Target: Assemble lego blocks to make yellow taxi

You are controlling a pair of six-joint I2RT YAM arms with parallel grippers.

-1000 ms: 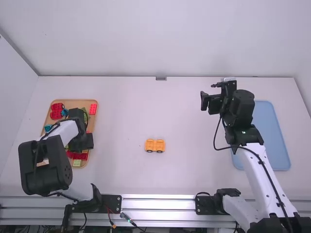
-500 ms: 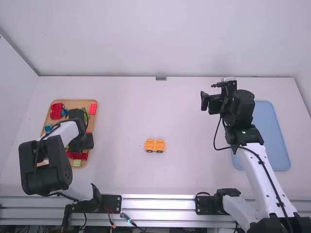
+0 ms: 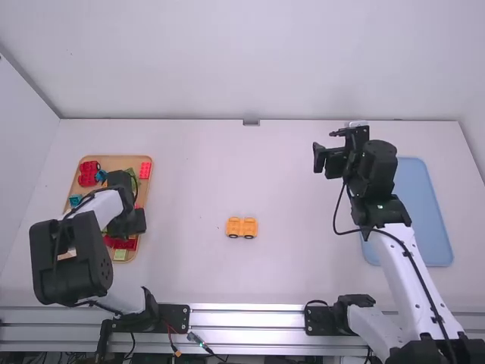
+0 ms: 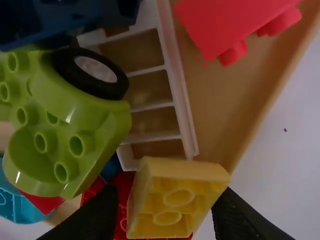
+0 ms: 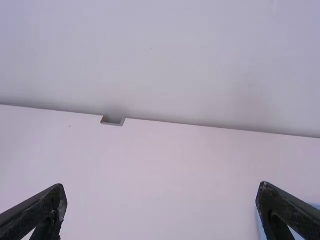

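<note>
Left wrist view: left end effector (image 4: pixel 167 195) parted around tilted yellow plastic block (image 4: pixel 172 200), no firm grip apparent; block in shallow tan tray (image 4: pixel 227 120). Right wrist view: right end effector (image 5: pixel 161 192) wide open, empty. High view: yellow-orange wheeled car base (image 3: pixel 242 227) mid-desk, right of tray. Step looks like fetching the next taxi piece; next move calls for closing squarely, lifting clear, carrying right to base.

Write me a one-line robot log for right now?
left claw: at yellow block, over tan tray | right claw: open | orange wheeled piece: on table
</note>
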